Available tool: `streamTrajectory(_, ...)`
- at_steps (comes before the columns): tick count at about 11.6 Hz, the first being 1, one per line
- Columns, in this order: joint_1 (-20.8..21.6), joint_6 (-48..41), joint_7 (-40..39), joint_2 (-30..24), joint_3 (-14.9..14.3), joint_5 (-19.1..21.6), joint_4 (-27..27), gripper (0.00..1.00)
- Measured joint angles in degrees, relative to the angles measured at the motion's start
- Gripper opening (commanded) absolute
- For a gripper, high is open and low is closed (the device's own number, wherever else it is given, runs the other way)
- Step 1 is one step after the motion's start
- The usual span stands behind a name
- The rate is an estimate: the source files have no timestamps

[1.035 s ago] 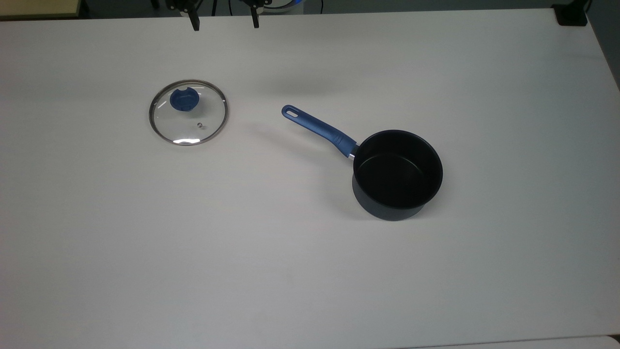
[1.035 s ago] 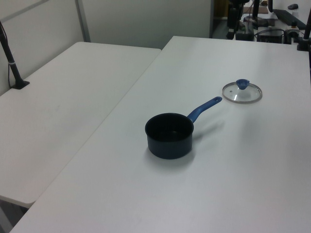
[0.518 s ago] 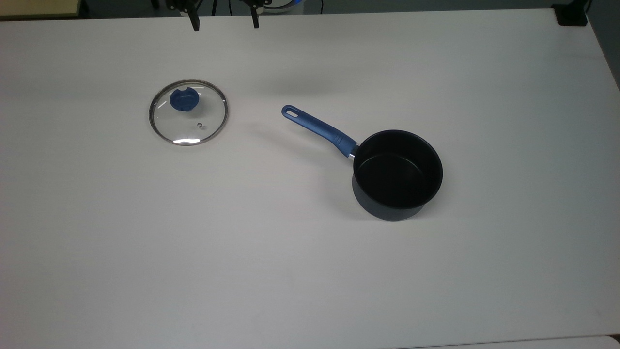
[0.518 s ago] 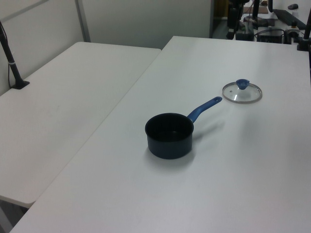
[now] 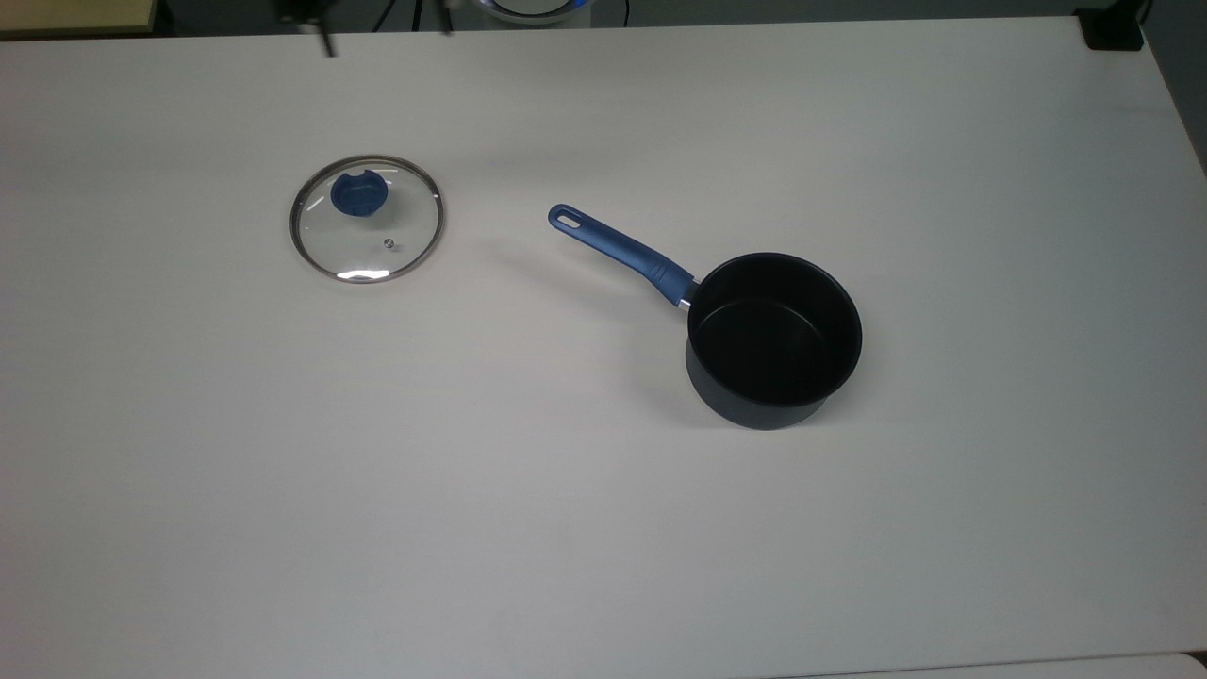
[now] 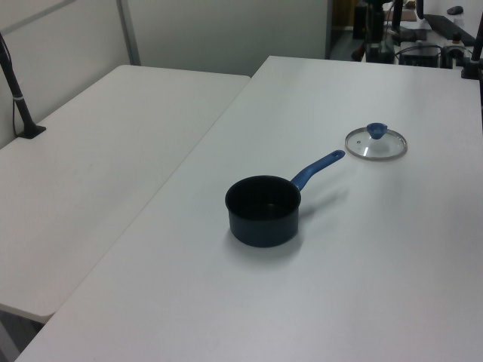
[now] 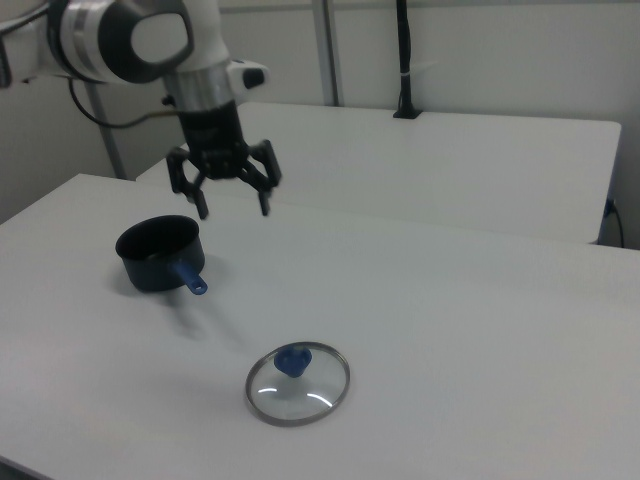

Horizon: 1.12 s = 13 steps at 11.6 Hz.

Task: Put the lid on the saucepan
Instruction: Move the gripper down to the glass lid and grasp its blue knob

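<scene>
The gripper (image 7: 233, 207), fingers spread wide and empty, is being held high above the table, with the lid (image 7: 298, 383) lying well below, toward the right view's bottom centre.

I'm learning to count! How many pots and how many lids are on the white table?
Pots: 1, the saucepan
Lids: 1, the lid
Total: 2 things on the table

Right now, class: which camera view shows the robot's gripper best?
The right view: the gripper hangs open above the table, whole. The top view catches its fingertips at the upper edge.
</scene>
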Motion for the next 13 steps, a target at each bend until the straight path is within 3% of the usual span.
streamTrajectory(1, -1.90, -0.09, -5.80, 0.09, -0.21, -1.94, -1.36, 1.00)
streamTrajectory(3, -5.06, 2.74, -9.62, 0.40, -0.61, -3.21, -6.33, 1.00)
streamTrajectory(7, -6.48, 22.73, -4.06, 3.57, -0.70, -3.22, -21.34, 0.98)
streamTrajectory(11, -6.28, 30.01, 4.22, 10.32, -0.57, -3.21, -22.59, 0.99)
streamTrajectory(12, -6.32, 31.05, 5.11, 11.40, -0.57, -3.21, -22.76, 0.95)
streamTrajectory(13, -6.35, 31.47, 5.67, 11.97, -0.57, -3.21, -22.87, 0.82)
